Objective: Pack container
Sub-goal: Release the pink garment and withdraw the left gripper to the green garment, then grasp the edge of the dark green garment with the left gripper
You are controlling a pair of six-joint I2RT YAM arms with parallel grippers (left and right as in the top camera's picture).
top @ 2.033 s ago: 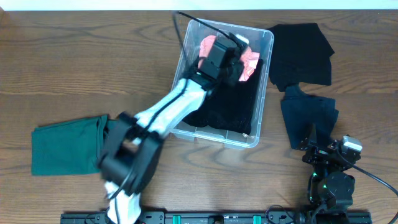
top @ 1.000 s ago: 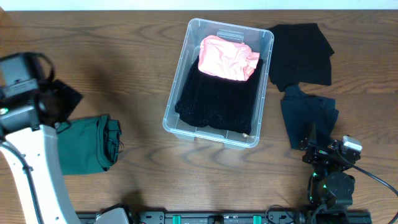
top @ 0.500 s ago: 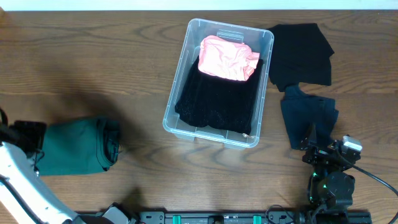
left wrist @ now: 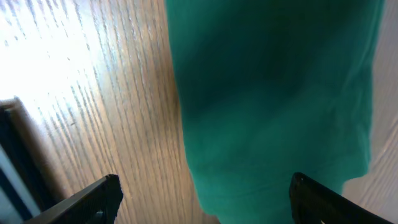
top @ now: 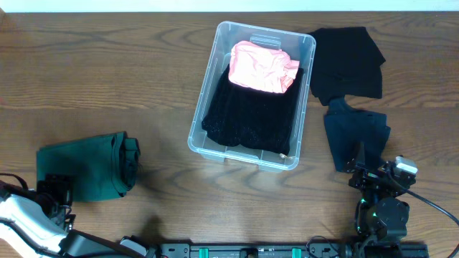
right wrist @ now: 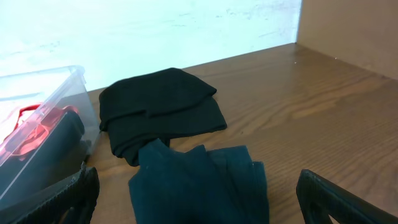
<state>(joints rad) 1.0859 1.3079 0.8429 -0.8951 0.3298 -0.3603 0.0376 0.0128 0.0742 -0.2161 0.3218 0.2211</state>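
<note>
The clear container (top: 195, 136) stands at the table's middle back, holding a black garment (top: 251, 118) with a pink garment (top: 262, 66) on top at its far end. A folded green garment (top: 90, 168) lies at the front left. My left gripper (top: 54, 192) hovers at its near left edge, open; in the left wrist view the green garment (left wrist: 273, 93) fills only the right part of the gap of the left gripper (left wrist: 205, 208), untouched. My right gripper (top: 373, 172) rests open at the front right, and the right gripper (right wrist: 199, 208) faces a dark blue garment (right wrist: 199, 180).
A black garment (top: 348, 61) lies right of the container, with the dark blue garment (top: 356, 132) in front of it. The container's corner (right wrist: 56, 87) shows at the left of the right wrist view. A black rail (top: 251, 251) runs along the table's front edge.
My left arm left the container, leaving the pink garment inside, and swung to the front left beside the green garment. The right arm has not moved.
</note>
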